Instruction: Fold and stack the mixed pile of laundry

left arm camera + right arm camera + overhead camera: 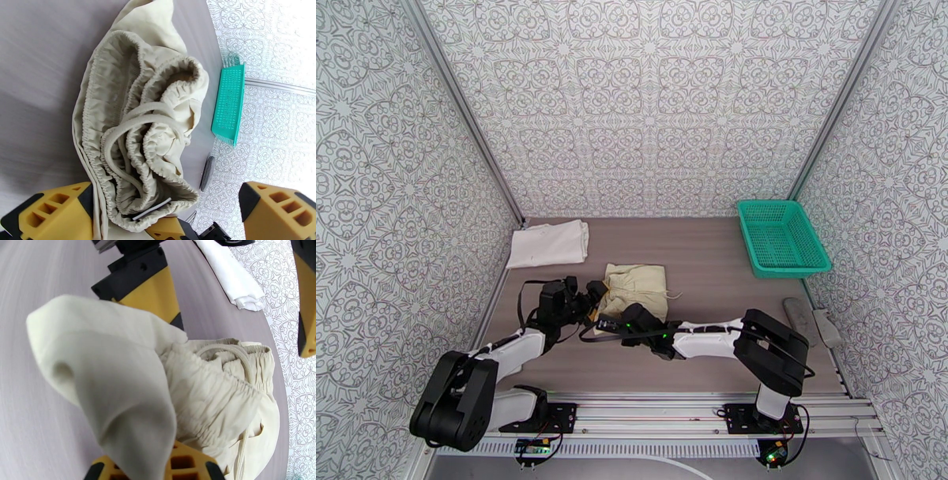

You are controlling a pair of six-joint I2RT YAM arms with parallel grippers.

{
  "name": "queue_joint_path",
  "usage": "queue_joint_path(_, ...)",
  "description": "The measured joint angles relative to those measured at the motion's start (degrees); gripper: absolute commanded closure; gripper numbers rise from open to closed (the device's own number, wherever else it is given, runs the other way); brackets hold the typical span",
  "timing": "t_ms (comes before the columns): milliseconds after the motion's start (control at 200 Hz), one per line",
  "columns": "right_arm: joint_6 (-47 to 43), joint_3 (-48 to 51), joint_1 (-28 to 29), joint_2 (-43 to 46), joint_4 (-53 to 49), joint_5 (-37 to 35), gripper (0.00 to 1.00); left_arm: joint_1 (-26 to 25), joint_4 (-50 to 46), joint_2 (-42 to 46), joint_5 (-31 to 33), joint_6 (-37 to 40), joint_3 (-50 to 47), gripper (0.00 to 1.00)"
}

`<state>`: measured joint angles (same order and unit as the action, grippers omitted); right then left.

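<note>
The beige garment (pixel 636 286) lies bunched mid-table, its elastic waistband and drawstring (pixel 138 130) turned toward the arms. My left gripper (pixel 594 300) is open, its yellow fingers (pixel 59 213) wide on either side of the waistband's near edge. From the right, my right gripper (pixel 607 322) is shut on a fold of the beige garment (pixel 118 378), which drapes up over its fingers (pixel 185 463). The white T-shirt (pixel 549 243) lies folded at the back left, apart from both grippers, and its edge (pixel 233 275) appears in the right wrist view.
A teal mesh basket (pixel 782 235) stands at the back right by the wall. A grey oblong object (pixel 799 314) lies near the right edge of the table. Patterned walls enclose three sides, and a metal rail (pixel 671 410) runs along the near edge.
</note>
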<state>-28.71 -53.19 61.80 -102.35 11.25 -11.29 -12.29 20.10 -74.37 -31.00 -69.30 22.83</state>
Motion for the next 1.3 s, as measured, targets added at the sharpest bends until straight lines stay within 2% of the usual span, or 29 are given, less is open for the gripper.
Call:
queue_joint_path(255,-0.02,0.0,-0.15,0.0,0.33,0.24,1.0,-0.68,-4.55,-0.79,2.19,-0.85,0.2,0.01)
queue_joint_path(400,0.0,0.0,-0.37,0.0,0.33,0.7,1.0,-0.68,-3.93,-2.75,2.21,-1.27,0.79,0.01)
queue_joint_path(715,-0.07,0.02,-0.39,0.0,0.33,1.09,1.0,-2.51,0.87,-10.6,2.34,-4.28,3.39,0.01)
queue_joint_path(1020,-0.24,0.2,-0.42,0.17,0.5,1.07,1.0,-3.96,9.46,-16.92,2.36,-8.04,5.75,0.01)
queue_joint_path(1120,-0.28,0.5,-0.42,0.63,0.68,1.07,1.0,-4.17,11.32,-18.38,2.43,-9.07,6.14,0.17)
queue_joint_path(1240,-0.26,0.59,-0.52,0.94,1.16,1.03,1.0,-4.52,12.9,-20.5,2.47,-9.09,6.45,0.51)
queue_joint_path(1300,-0.26,0.76,-0.68,1.03,1.51,0.98,0.93,-4.55,13.51,-21.09,2.56,-9.46,6.45,0.66)
